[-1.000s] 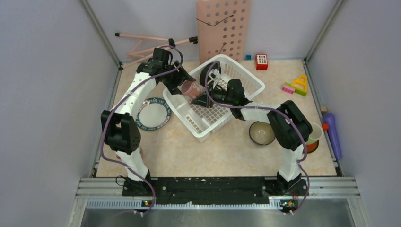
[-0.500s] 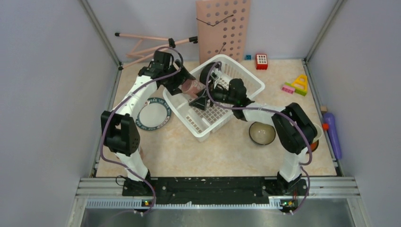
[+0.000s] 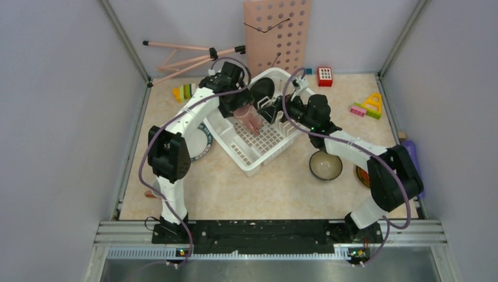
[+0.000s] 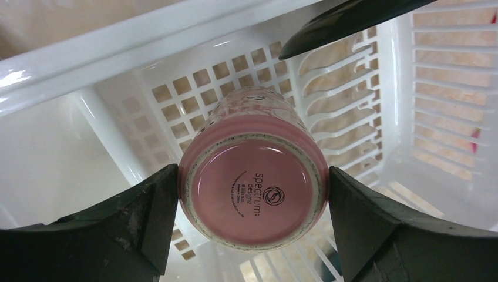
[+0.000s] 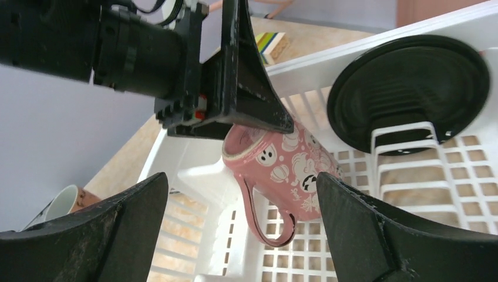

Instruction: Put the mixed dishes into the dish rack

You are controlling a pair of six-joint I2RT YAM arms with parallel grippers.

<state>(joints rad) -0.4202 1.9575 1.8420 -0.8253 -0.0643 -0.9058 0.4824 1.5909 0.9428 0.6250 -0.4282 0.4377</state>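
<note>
White plastic walls of the dish rack [image 3: 267,136] are closing in the pink cup [image 4: 252,182] on the left, while bare grid floor is lying open beneath it; a black plate [image 5: 411,88] is standing in the dividers just beyond. The cup is being clamped across its base by the left gripper [image 4: 252,202], tilted, handle hanging down, white ghosts and pumpkins printed on it. The right gripper [image 5: 246,229] is being held wide open, empty, near the cup.

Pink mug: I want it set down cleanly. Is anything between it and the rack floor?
Nothing visible does. The left hand holds the pink mug above bare rack floor; the black plate stands in the dividers off to one side. The open right hand faces it from the side.
</note>
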